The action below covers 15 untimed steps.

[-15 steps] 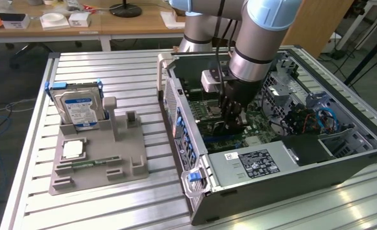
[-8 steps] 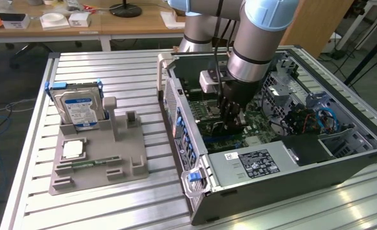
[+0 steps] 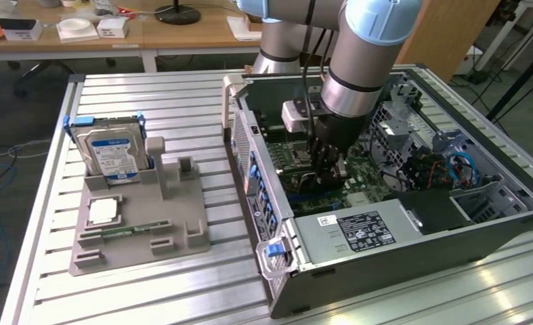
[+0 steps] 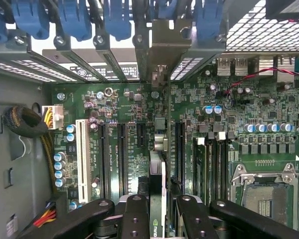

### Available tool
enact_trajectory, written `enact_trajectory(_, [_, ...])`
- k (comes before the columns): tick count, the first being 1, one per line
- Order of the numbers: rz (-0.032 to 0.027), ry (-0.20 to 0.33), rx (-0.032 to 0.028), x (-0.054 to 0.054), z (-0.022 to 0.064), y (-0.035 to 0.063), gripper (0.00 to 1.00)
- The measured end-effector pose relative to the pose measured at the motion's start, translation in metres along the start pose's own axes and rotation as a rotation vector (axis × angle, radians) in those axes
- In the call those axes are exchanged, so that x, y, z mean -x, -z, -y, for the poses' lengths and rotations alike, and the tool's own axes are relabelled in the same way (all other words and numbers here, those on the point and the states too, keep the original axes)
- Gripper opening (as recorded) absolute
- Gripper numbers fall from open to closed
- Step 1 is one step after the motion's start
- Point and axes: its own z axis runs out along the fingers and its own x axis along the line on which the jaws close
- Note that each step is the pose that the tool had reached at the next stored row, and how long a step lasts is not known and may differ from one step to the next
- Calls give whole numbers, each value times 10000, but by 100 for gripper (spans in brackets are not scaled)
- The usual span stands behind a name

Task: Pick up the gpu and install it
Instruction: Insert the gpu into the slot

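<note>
A: So, where does the hand [image 3: 328, 177] sit?

B: Down inside the open computer case [image 3: 483, 223], over the motherboard [image 3: 361, 183]. The arm [image 3: 361, 61] reaches in from above.

A: Jaws?

B: Clamped on the gpu [image 4: 157, 199]. In the wrist view the black fingers [image 4: 135, 219] press the card from both sides, with the card edge-on between them.

A: Where is the gpu against the board?

B: Upright, standing on edge among the expansion slots [image 4: 122, 152]. Its metal end bracket [image 4: 162, 47] points at the rear slot openings under the blue retention clips [image 4: 74, 20]. Whether it is seated in a slot, can't tell.

A: What else is on the board?

B: The white slot [image 4: 81, 154] is near the side wall. The CPU socket [image 4: 261, 191] and memory slots [image 4: 212, 164] lie on the other side of the card.

A: And outside the case?

B: On the tabletop [image 3: 158, 95], toward the exterior view's left, stands a grey parts holder [image 3: 139, 230]. A hard drive [image 3: 111, 152] stands upright in it, a processor [image 3: 103, 211] lies flat, and a memory stick [image 3: 126, 231] lies just beside that. All are well apart from the hand.
</note>
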Motion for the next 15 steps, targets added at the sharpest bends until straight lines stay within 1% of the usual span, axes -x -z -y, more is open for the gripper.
enact_trajectory(3, [-10,-1,-7,-2,-1,-19,26])
enact_trajectory(7, [-1,0,-15,-1,0,-37,26])
enact_trajectory(15, [1,0,-16,-1,1,-37,26])
